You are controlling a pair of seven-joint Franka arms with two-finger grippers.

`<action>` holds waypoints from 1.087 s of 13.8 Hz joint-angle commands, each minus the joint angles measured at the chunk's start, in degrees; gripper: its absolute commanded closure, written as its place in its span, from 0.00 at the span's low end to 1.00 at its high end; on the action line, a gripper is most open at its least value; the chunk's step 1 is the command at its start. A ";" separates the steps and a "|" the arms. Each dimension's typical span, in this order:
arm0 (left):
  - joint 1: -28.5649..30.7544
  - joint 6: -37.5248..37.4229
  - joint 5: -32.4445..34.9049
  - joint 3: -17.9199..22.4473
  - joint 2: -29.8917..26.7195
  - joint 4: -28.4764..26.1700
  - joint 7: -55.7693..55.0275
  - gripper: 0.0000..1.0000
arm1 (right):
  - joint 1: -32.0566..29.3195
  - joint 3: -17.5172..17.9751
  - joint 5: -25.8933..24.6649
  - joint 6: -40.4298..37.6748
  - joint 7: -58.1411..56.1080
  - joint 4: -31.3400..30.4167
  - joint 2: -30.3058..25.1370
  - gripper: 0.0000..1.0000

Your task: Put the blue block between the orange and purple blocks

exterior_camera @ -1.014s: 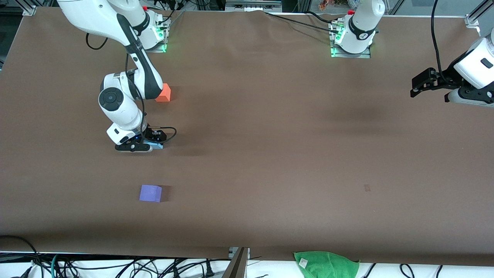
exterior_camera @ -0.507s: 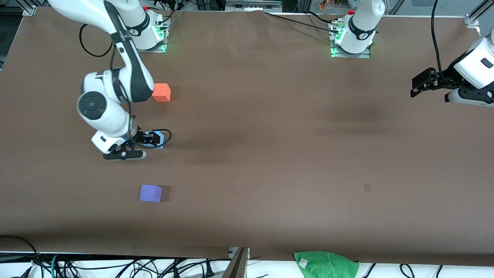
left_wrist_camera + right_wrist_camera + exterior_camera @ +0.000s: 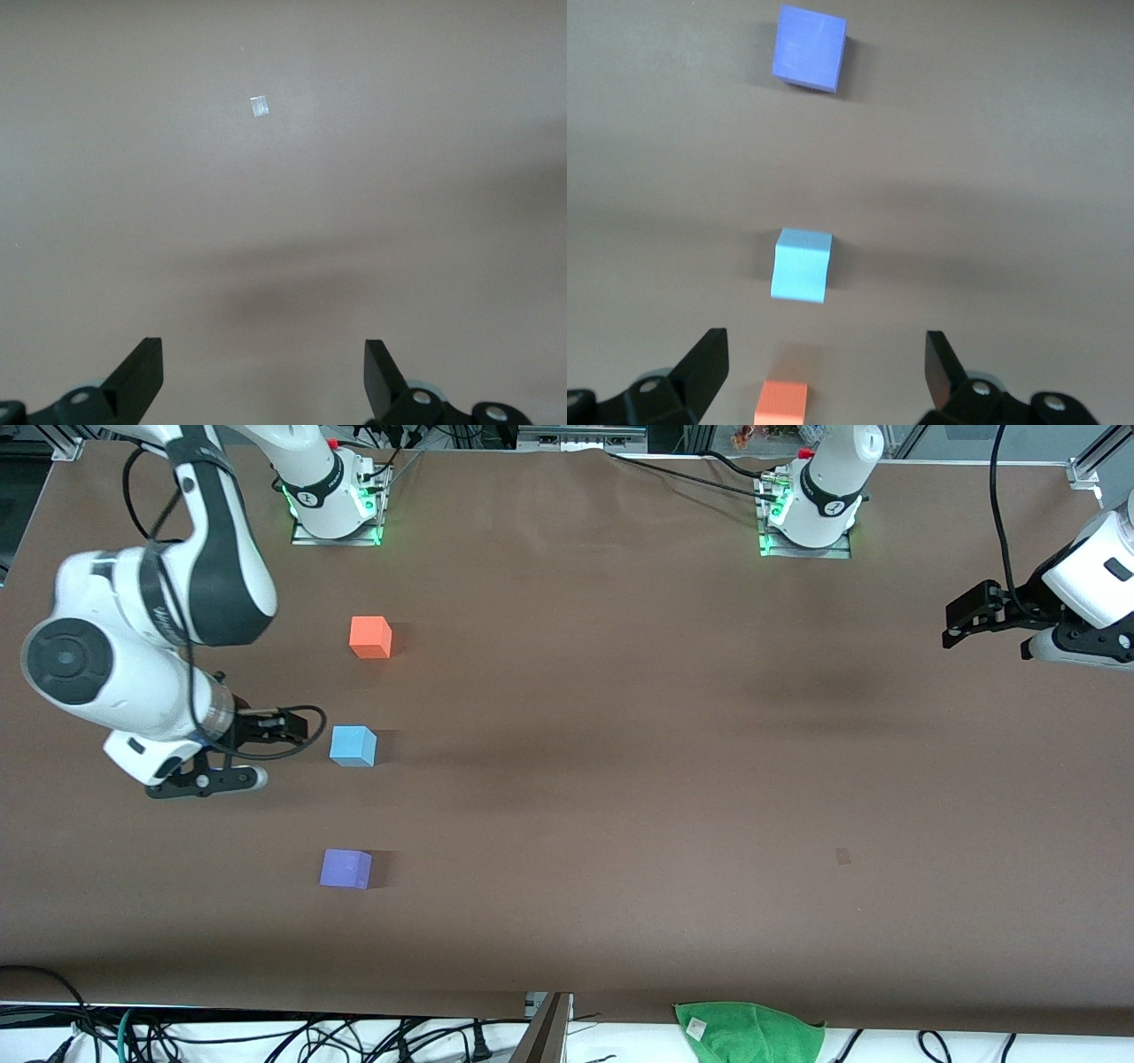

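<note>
The blue block [image 3: 353, 746] rests on the brown table, in a line between the orange block [image 3: 370, 637], farther from the front camera, and the purple block [image 3: 345, 868], nearer to it. Nothing touches it. My right gripper [image 3: 285, 726] hangs open and empty over the table beside the blue block, toward the right arm's end. The right wrist view shows the purple block [image 3: 809, 48], the blue block [image 3: 802, 265] and the orange block [image 3: 782, 403], with the right gripper [image 3: 824, 347] open. My left gripper [image 3: 959, 622] waits open over the left arm's end; in its wrist view the left gripper [image 3: 263, 354] holds nothing.
A green cloth [image 3: 749, 1031] hangs at the table's near edge. The arm bases [image 3: 802, 518] stand along the farthest edge. A small pale scrap [image 3: 260, 106] lies on the table under the left gripper. Cables trail below the near edge.
The right gripper has drawn away from the blue block toward the right arm's end and risen, leaving the block on the table. The left arm has not moved.
</note>
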 commanded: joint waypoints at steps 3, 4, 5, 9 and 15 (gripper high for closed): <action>0.00 -1.19 0.85 -0.19 0.29 1.42 0.27 0.00 | -0.59 0.05 0.35 -11.49 -1.29 8.81 0.49 0.01; 0.00 -1.19 0.85 -0.19 0.29 1.42 0.27 0.00 | -0.59 -0.04 0.53 -13.77 -0.76 10.57 0.32 0.01; 0.00 -1.19 0.85 -0.19 0.29 1.42 0.27 0.00 | -0.59 0.05 0.53 -16.14 -0.58 11.98 -0.12 0.01; 0.00 -1.19 0.85 -0.19 0.20 1.42 0.27 0.00 | -0.77 -1.71 0.62 -20.03 -0.58 12.96 -1.95 0.01; 0.00 -1.19 0.85 -0.11 0.29 1.33 0.27 0.00 | -8.64 7.57 -1.84 -20.56 -0.67 6.64 -9.86 0.01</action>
